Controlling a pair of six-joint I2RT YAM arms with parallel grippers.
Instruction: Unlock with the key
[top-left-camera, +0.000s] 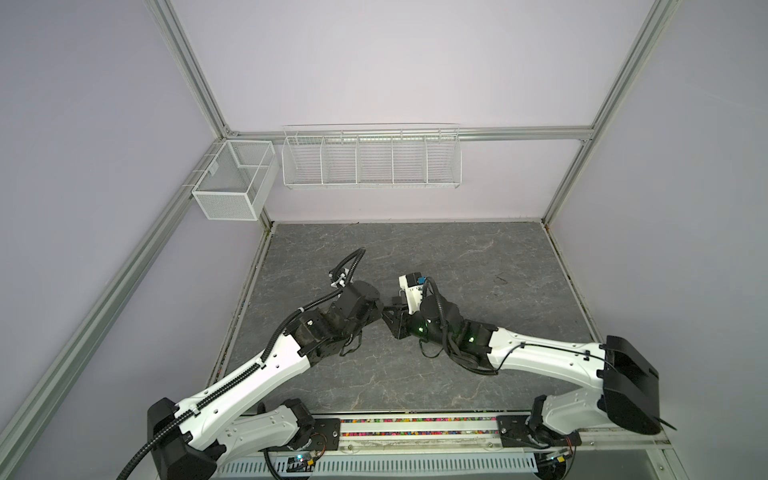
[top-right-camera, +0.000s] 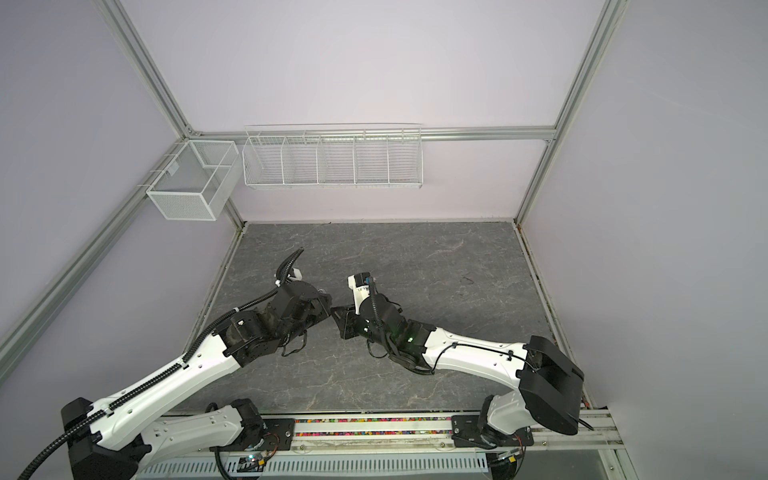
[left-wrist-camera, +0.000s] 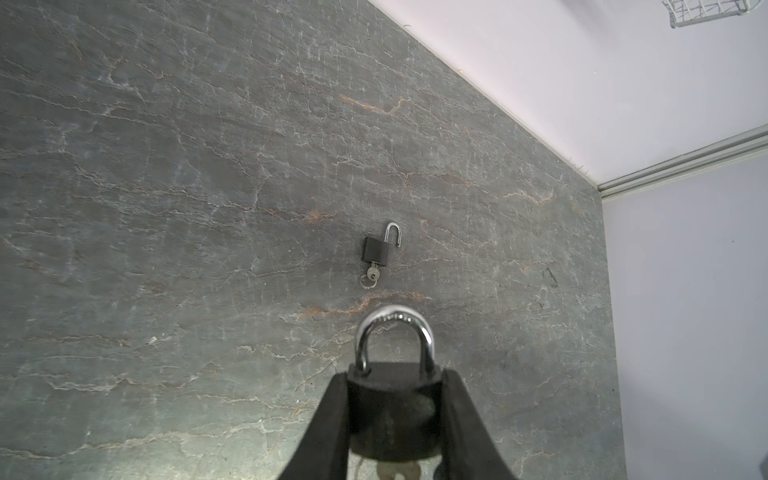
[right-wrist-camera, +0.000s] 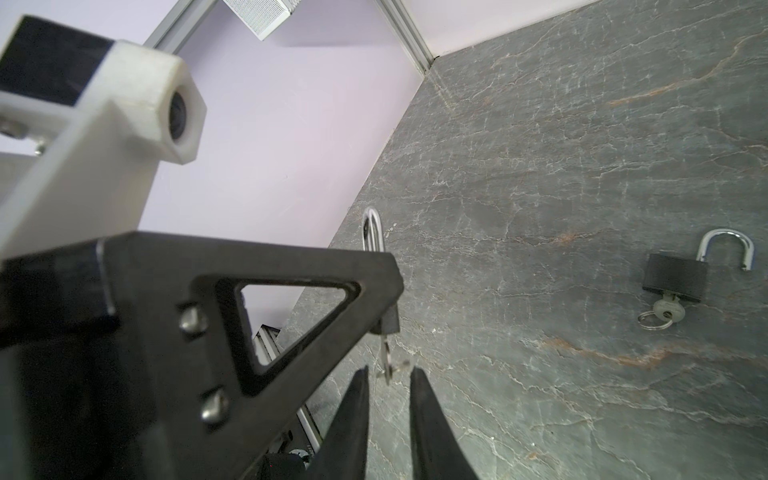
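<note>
My left gripper (left-wrist-camera: 395, 378) is shut on the body of a black padlock (left-wrist-camera: 392, 411), whose silver shackle (left-wrist-camera: 392, 332) is seated in the body. A small key (right-wrist-camera: 387, 357) sticks out of the lock's underside. In the right wrist view this key lies between the tips of my right gripper (right-wrist-camera: 388, 376). Those jaws stand slightly apart, with a gap on each side of the key. In both top views the two grippers meet tip to tip at mid-table (top-left-camera: 384, 311), and the lock is hidden between them.
A second, smaller black padlock (left-wrist-camera: 378, 251) lies flat on the grey stone-patterned table (left-wrist-camera: 166, 208), shackle swung open, with a key and ring (right-wrist-camera: 665, 313) in it. One white wire basket hangs on the back wall, another on the left wall. A dark scuff (top-left-camera: 500, 279) marks the table.
</note>
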